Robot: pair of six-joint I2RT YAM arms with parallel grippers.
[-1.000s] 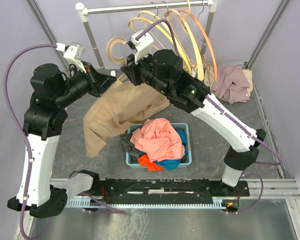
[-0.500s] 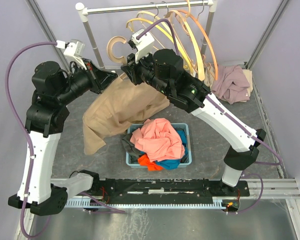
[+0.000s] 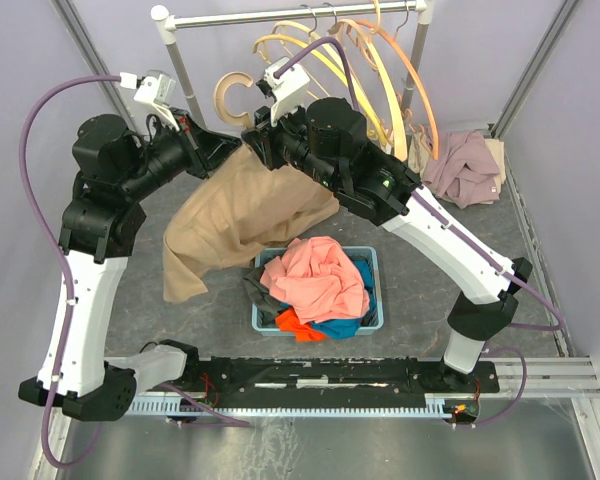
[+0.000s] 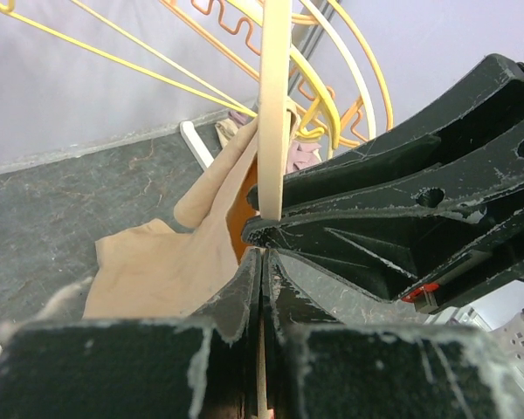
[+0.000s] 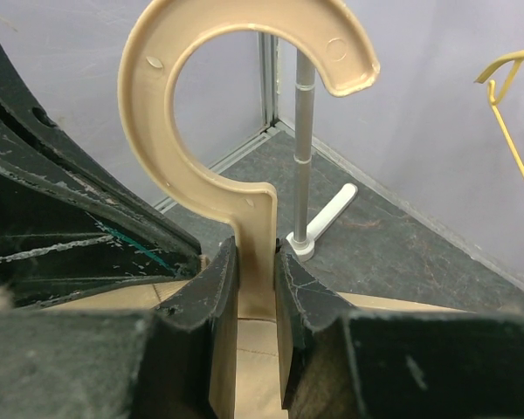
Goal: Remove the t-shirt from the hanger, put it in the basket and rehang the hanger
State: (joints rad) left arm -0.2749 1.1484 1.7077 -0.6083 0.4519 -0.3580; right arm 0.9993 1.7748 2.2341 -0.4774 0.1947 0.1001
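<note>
My right hand [image 3: 254, 140] was clamped on the neck of the hanger [image 3: 228, 100], just under its round hook. My left hand [image 3: 218, 152] came in from the other side, its fingers pressed together. As far as I could judge, they pinched a thin fold of the t-shirt [image 3: 245, 210] right at the collar. The two hands were almost touching, both at the top of the garment, so neither was clearly the nearer.

The t-shirt hung below both hands, still on the hanger. It draped down and out to my left-arm side, with its lower edge trailing toward the counter [image 3: 420, 230] beside the basket [image 3: 372, 262].

What the next pull turned on, I thought, was the hanger's long axis. From my left hand [image 4: 262, 253] the hanger [image 4: 273, 105] ran straight ahead, seen edge-on as a narrow cream bar. The tan cloth [image 4: 157, 262] fell away beyond my fingertips. The shoulder would have to slide along that line, away from my right hand.

My right wrist view showed my grip [image 5: 255, 262] around the neck and the whole open hook [image 5: 157, 113], but almost none of the cloth. Only the overhead view showed the full drape.
</note>
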